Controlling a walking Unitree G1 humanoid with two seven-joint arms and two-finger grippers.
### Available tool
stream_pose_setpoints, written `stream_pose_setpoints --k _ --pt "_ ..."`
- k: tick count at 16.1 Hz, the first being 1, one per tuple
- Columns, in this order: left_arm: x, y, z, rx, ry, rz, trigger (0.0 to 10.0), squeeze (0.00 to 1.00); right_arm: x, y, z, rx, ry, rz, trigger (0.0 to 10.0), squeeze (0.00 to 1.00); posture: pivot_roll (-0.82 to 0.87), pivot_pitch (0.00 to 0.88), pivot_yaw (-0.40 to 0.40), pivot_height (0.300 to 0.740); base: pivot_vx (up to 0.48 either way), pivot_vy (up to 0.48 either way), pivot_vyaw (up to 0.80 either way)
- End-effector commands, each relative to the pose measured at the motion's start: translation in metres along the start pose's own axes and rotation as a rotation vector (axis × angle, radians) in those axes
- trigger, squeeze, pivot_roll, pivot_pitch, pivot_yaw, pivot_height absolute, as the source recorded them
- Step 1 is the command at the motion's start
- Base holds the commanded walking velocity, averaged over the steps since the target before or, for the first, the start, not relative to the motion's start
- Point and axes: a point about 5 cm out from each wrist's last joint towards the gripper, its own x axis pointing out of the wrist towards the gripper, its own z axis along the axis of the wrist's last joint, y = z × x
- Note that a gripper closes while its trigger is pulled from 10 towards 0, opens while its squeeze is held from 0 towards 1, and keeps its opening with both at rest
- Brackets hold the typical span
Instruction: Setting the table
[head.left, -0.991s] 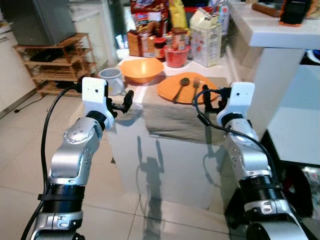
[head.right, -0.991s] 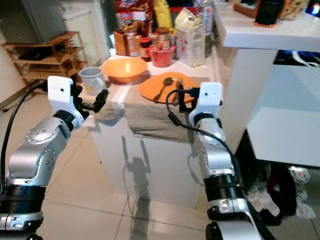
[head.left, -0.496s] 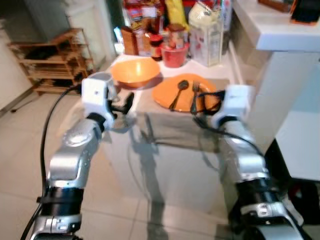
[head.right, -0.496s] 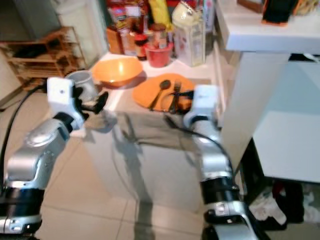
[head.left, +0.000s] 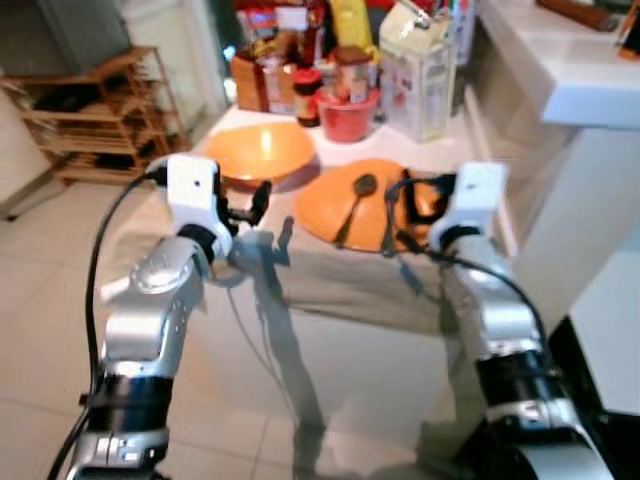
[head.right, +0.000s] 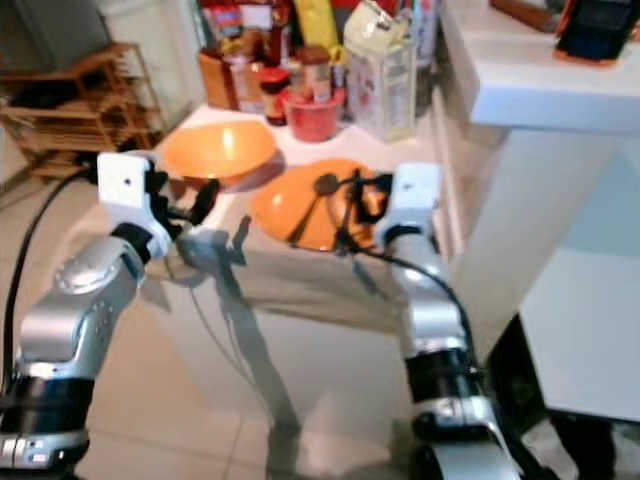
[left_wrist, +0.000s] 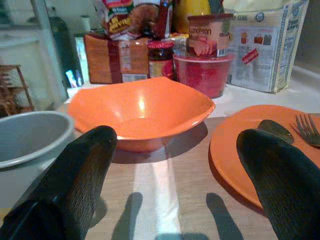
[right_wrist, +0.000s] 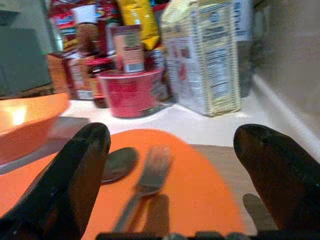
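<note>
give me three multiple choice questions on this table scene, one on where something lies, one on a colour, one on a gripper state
1. Where do the spoon and fork lie?
A. in the bowl
B. on the orange plate
C. on the floor

2. What colour is the bowl?
A. orange
B. blue
C. white

3. How do the left gripper's fingers stand?
A. shut on the cup
B. shut on a spoon
C. open, holding nothing

Answers:
1 B: the spoon and fork rest on the orange plate.
2 A: the bowl is plainly orange.
3 C: the left gripper has its fingers spread wide with bare table between them.
</note>
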Motion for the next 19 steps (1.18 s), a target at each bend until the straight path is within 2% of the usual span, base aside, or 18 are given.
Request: stream_pose_setpoints --k 1,4,7,9,10,13,15,18,19 --pt "0.002 -0.002 0.009 0.022 -0.026 -0.006 10.0 0.00 0.004 0.000 0.012 0.009 -0.030 0.001 10.0 0.00 -0.08 0.000 0.067 0.740 0.000 0.000 0.00" --pt "0.003 0.000 0.011 0.024 -0.026 -0.001 10.0 0.00 0.011 0.004 0.017 0.031 -0.031 0.012 10.0 0.00 -0.08 0.000 0.070 0.740 0.000 0.000 0.00" --pt "0.004 0.000 0.012 0.025 -0.024 -0.004 10.0 0.00 0.027 0.010 0.027 0.083 0.009 0.014 10.0 0.00 -0.08 0.000 0.074 0.740 0.000 0.000 0.00" --pt "0.004 -0.003 0.011 0.023 -0.020 -0.014 10.0 0.00 0.042 0.013 0.037 0.049 0.019 0.008 10.0 0.00 -0.07 0.000 0.073 0.740 0.000 0.000 0.00" --pt "0.003 -0.003 0.012 0.022 -0.021 -0.015 10.0 0.00 0.049 0.009 0.040 0.031 0.033 -0.029 10.0 0.00 -0.07 0.000 0.073 0.740 0.000 0.000 0.00" --pt "0.001 -0.002 0.011 0.017 -0.012 -0.012 10.0 0.00 0.058 0.002 0.031 0.025 0.127 -0.104 10.0 0.00 -0.05 0.000 0.069 0.740 0.000 0.000 0.00" --pt "-0.004 -0.002 0.012 0.023 -0.006 -0.010 10.0 0.00 0.060 0.009 0.020 0.009 0.210 -0.100 10.0 0.00 -0.03 0.000 0.061 0.740 0.000 0.000 0.00" --pt "-0.007 0.000 0.014 0.027 -0.007 -0.005 10.0 0.00 0.058 0.021 0.013 -0.006 0.253 -0.070 10.0 0.00 -0.02 0.000 0.052 0.740 0.000 0.000 0.00" --pt "-0.008 0.000 0.015 0.028 -0.008 -0.002 10.0 0.00 0.057 0.030 0.010 0.011 0.263 -0.040 10.0 0.00 -0.02 0.000 0.049 0.740 0.000 0.000 0.00"
